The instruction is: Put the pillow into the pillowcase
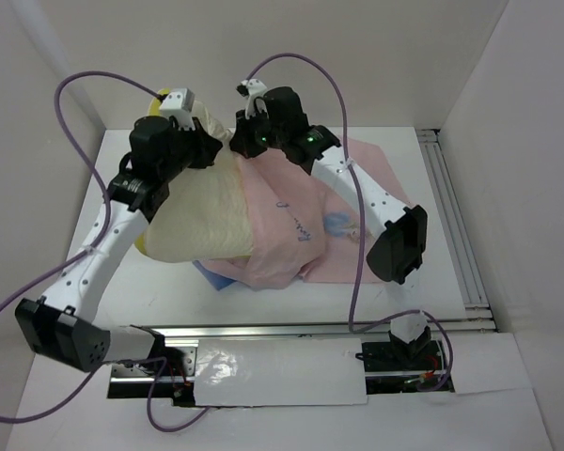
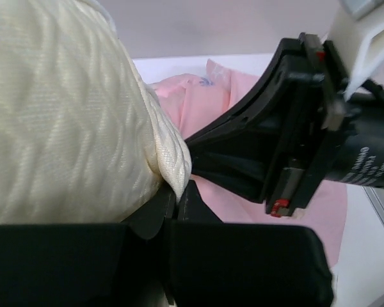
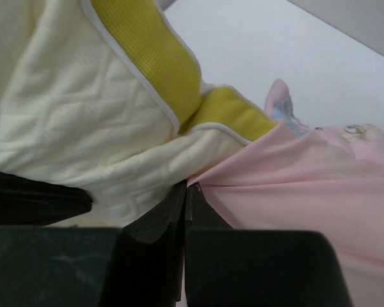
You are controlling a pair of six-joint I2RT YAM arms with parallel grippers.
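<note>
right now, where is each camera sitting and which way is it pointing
Top external: above and behind the bases, facing down on the table; the left arm, right arm, pillow and pillowcase show.
Left wrist: on the left arm, facing along the left tool, shut on the pillow's edge, toward the right tool.
Right wrist: on the right arm, facing along the right tool, shut on the pillowcase's edge.
Both wrist views share pillow and pink pillowcase.

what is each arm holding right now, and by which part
The left gripper has its fingers pinched on the pillow at its edge seam. The right gripper looks shut on the pink pillowcase at its edge, right beside the pillow.
</note>
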